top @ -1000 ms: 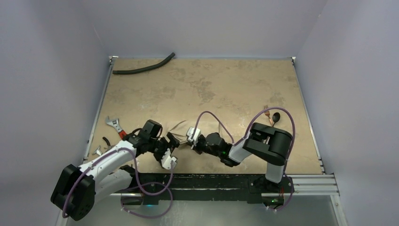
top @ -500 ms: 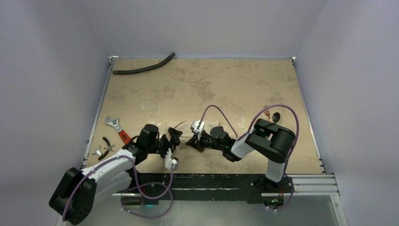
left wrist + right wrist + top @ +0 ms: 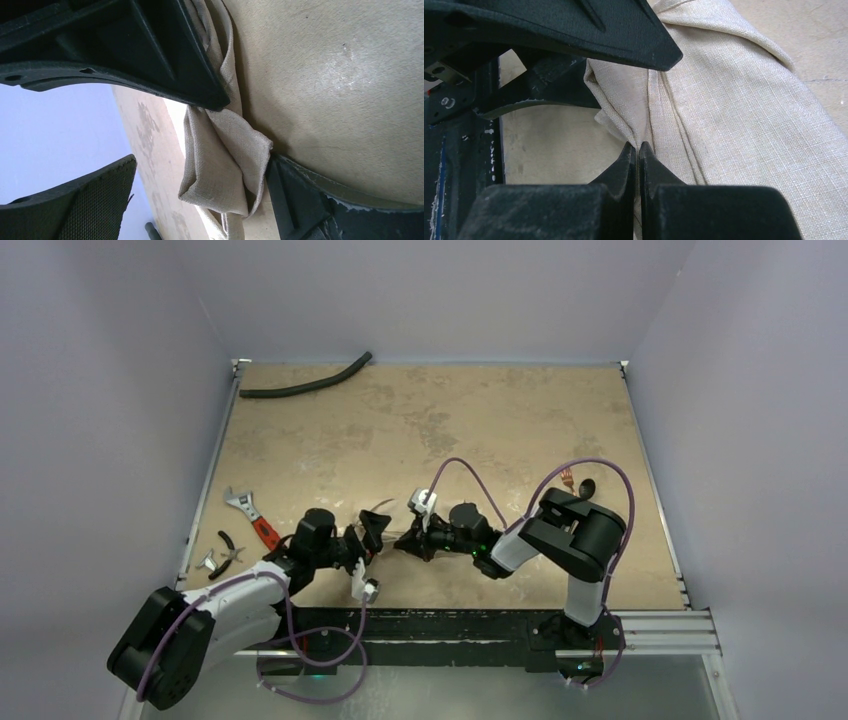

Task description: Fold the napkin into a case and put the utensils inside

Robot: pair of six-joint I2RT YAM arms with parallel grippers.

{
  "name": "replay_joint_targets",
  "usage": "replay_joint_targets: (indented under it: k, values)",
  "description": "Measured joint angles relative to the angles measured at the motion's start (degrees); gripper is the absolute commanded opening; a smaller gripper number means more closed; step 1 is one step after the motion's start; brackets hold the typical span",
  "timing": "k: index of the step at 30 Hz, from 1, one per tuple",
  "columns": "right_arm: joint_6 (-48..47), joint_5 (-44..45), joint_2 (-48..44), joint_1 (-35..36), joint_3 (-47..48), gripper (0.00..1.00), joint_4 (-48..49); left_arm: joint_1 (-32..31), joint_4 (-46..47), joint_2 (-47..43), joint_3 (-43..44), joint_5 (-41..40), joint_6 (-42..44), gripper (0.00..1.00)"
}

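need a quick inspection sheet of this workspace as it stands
surface: tan mottled table, no spills seen
job's things: napkin bunched in folds between the claws; fork and spoon by the right arm, outside it
clutter: black hose far left; wrench and pliers at left edge
claws: left claw open beside the napkin; right claw shut, pinching a fold
cables: purple cables loop over both arms
surroundings: plain lavender walls, black rail and metal frame at the table's edges
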Motion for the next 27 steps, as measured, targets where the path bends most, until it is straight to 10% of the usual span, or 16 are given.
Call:
replay_joint_targets:
  k: [10, 27]
  values:
    - [0.83, -0.22, 1.90, -0.07, 0.07, 0.00, 0.57, -3.28, 9.11, 0.85, -2.78, -1.29, -6.10, 0.99]
    - [-1.99, -3.43, 2.01, -0.07, -0.22, 0.41, 1.88, -3.89, 7.37, -0.26, -2.58, -5.44, -16.72, 0.64]
